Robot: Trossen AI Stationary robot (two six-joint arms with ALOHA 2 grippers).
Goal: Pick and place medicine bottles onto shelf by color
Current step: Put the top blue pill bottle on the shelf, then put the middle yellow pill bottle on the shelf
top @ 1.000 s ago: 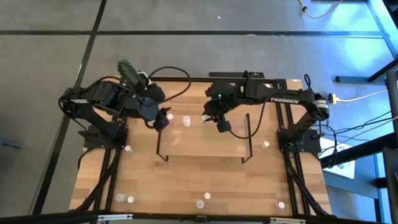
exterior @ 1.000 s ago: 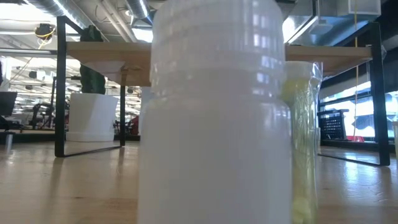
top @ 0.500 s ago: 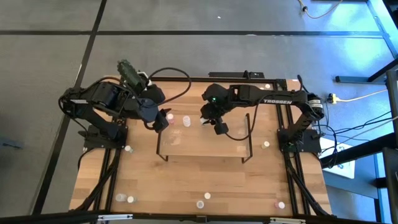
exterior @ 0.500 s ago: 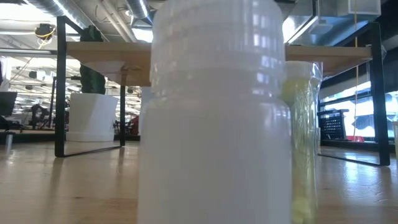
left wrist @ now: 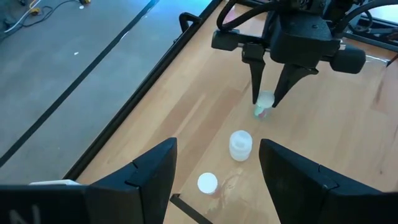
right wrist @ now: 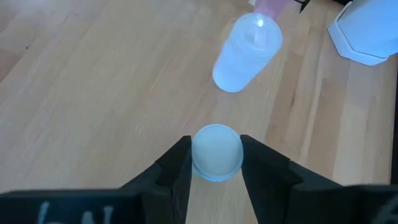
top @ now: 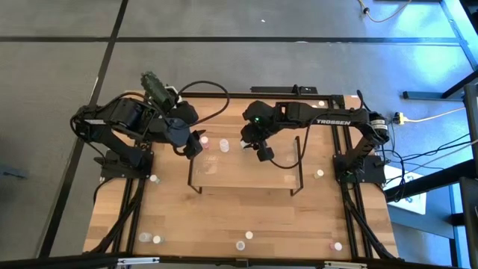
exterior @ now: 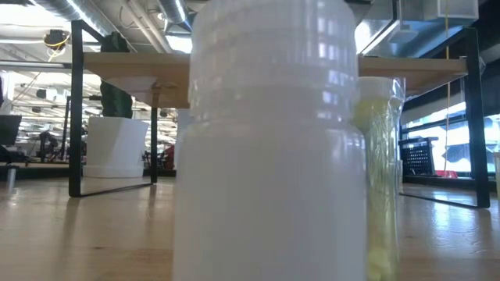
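- Two end effectors at work on the shelf point(top: 246, 168), which stands mid-bench.
- Right end effector point(right wrist: 216, 163): fingers close to either side of a pale-capped bottle point(right wrist: 216, 152), cap between pads; right wrist view can't settle gripped vs. just let go. Left wrist view shows this bottle point(left wrist: 264, 104) on the shelf board, upright, tips straddling it.
- Left end effector point(left wrist: 214, 168): wide, empty, hovering at shelf's left end, near 2 other bottles: white bottle point(left wrist: 240, 145) and small one point(left wrist: 207, 183).
- Handling, my guess: tiny, light, stiff plastic, smooth round wall, so slippery and easy to tip. Best hold: across cap/upper body, centred.
- Views: high view gives layout plus loose bottles on bench point(top: 224, 224); too small there for colour. Low view is blocked by one white bottle point(exterior: 269, 148), w/ a yellowish one point(exterior: 379, 172) behind it.
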